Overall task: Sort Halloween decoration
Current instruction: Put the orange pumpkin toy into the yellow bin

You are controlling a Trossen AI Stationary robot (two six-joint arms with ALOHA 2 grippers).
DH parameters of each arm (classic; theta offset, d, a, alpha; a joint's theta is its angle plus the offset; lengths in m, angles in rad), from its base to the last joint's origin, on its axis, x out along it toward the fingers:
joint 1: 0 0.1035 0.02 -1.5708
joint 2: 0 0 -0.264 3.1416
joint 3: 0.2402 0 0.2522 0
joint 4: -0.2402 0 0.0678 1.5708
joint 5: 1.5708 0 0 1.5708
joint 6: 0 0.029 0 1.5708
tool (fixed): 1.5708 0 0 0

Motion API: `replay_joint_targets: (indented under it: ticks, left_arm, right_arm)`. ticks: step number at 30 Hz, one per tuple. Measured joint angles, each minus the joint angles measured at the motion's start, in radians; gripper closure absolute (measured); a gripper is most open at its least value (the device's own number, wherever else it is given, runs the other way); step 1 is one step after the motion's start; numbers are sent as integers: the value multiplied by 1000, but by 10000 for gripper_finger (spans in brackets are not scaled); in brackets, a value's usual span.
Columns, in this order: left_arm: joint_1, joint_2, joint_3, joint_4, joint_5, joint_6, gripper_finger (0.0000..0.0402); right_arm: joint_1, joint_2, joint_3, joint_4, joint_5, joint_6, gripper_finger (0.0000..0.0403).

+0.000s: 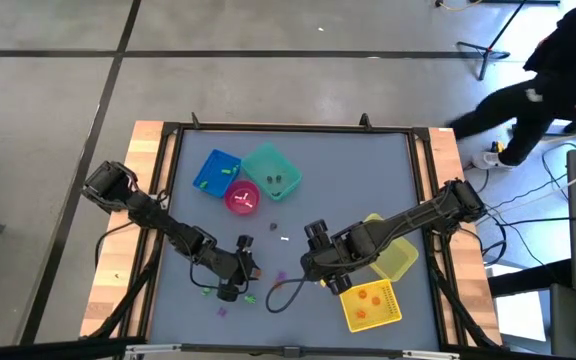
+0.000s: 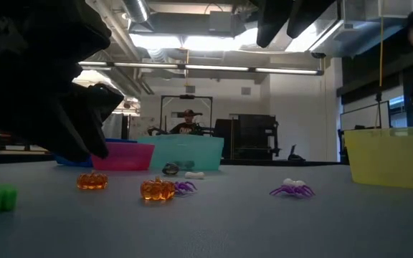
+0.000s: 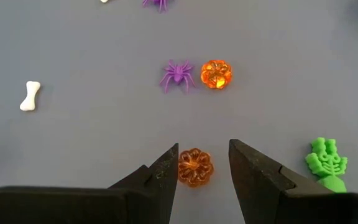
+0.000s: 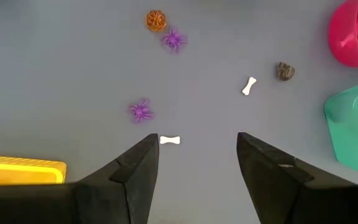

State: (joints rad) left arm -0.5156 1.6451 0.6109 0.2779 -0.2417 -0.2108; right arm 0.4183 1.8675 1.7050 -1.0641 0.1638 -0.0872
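From above, my left hand [image 1: 230,283] hangs low over the grey tabletop [image 1: 368,170] near its front edge, among scattered small plastic trinkets. My right hand [image 1: 311,268] sits to its right, beside the yellow plastic bins [image 1: 376,305]. The blue bin [image 1: 216,171], teal bin [image 1: 271,171] and pink round bin [image 1: 242,197] stand farther back.

At tabletop height, two translucent orange plastic pumpkins [image 2: 157,189] lie near a purple plastic spider [image 2: 292,189].

Past my left wrist, my fingers [image 3: 163,171] stand apart, holding nothing, with an orange pumpkin [image 3: 195,167] between their tips. A green plastic skeleton piece [image 3: 327,163] lies off to one side.

Past my right wrist, my fingers [image 4: 143,155] are spread wide and empty; a small white plastic bone [image 4: 169,140] lies just beside one tip.
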Motion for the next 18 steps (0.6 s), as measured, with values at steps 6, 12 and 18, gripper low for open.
replay_joint_targets:
  ticks: [6, 12, 18]
  left_arm:
    - [0, 0, 0, 0, 0, 0, 274]
    - [0, 0, 0, 6, 0, -80, 274]
    - [6, 0, 0, -1, 19, -160, 265]
  right_arm:
    - [0, 0, 0, 0, 0, 0, 187]
    - [0, 0, 0, 0, 0, 0, 187]
    - [0, 0, 0, 0, 0, 0, 187]
